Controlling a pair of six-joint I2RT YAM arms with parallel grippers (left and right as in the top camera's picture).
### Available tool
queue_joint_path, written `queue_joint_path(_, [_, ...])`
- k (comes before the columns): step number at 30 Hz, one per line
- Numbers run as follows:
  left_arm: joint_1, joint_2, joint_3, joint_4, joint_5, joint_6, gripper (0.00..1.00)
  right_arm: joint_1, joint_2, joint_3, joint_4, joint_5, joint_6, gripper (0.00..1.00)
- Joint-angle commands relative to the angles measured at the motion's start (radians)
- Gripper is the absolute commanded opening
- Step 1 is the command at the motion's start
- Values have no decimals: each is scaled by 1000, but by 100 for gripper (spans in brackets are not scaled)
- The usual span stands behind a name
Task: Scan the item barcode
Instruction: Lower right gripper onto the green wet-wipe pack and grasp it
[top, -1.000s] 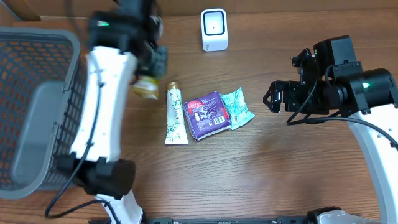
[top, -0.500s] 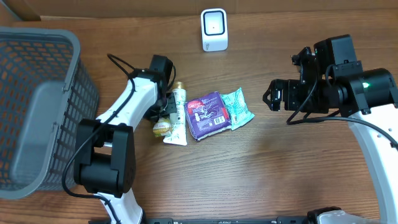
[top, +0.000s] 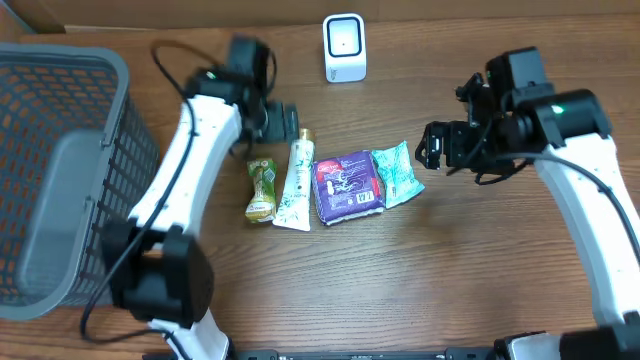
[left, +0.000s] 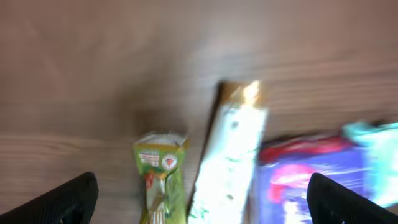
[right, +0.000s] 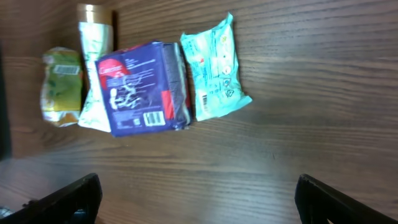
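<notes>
Four items lie in a row on the wooden table: a green packet (top: 261, 190), a white tube with a gold cap (top: 297, 180), a purple pack (top: 348, 187) with a barcode on top, and a teal packet (top: 397, 173). The white scanner (top: 345, 47) stands at the back. My left gripper (top: 290, 122) hovers open just behind the tube's cap, holding nothing. In its wrist view, the green packet (left: 160, 180), tube (left: 230, 155) and purple pack (left: 305, 174) lie below the gripper (left: 205, 211). My right gripper (top: 430, 147) is open and empty beside the teal packet (right: 216, 68).
A large grey mesh basket (top: 60, 170) fills the left side of the table. A cardboard edge runs along the back. Bare wood lies in front of the row of items and to their right.
My left gripper opened and let go of the green packet, which now lies left of the tube, then drew back behind the row. The right arm shifted slightly left.
</notes>
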Motion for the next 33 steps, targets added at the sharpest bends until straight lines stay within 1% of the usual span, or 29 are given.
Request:
queue_joint_path(1, [-6, -121, 148, -40, 12, 34, 100, 3, 61, 20, 41, 14, -42, 92])
queue_joint_path(2, [-8, -143, 155, -34, 12, 34, 100, 3, 90, 20, 61, 14, -61, 82])
queue_joint_path(3, [-8, -154, 155, -31, 12, 34, 100, 3, 101, 20, 69, 15, -65, 79])
queue_joint_path(4, [-8, -168, 155, -32, 12, 34, 100, 3, 135, 20, 87, 14, -82, 72])
queue_joint_path(5, [-8, -174, 155, -32, 12, 34, 100, 5, 164, 20, 101, 17, -90, 68])
queue_joint_path(10, [-8, -169, 154, -32, 11, 34, 100, 5, 301, 20, 137, 17, -114, 65])
queue_joint_path(13, [-8, -169, 154, -56, 8, 36, 100, 11, 394, 20, 163, 6, -113, 59])
queue_joint_path(15, [-1, -176, 161, -64, 8, 66, 99, 27, 438, 19, 181, 6, -114, 61])
queue_joint_path(20, [46, -239, 227, -100, 36, 63, 100, 68, 508, 19, 191, 6, -192, 60])
queue_joint_path(23, [74, -300, 244, -101, 49, 63, 100, 72, 518, 5, 221, 10, -211, 49])
queue_joint_path(25, [80, -331, 244, -105, 37, 64, 100, 69, 518, -9, 246, 9, -211, 36])
queue_joint_path(27, [80, -338, 244, -111, 7, 64, 100, 59, 518, -26, 264, 9, -210, 32])
queue_joint_path(29, [80, -335, 244, -112, 7, 64, 100, 49, 518, -51, 276, 7, -210, 25])
queue_joint_path(31, [80, -332, 243, -112, 8, 64, 99, 41, 518, -77, 282, 6, -209, 15])
queue_joint_path(32, [80, -332, 243, -112, 8, 64, 100, 34, 518, -90, 281, 6, -202, 7])
queue_joint_path(33, [80, -332, 243, -112, 8, 64, 99, 31, 518, -92, 280, 6, -192, 5])
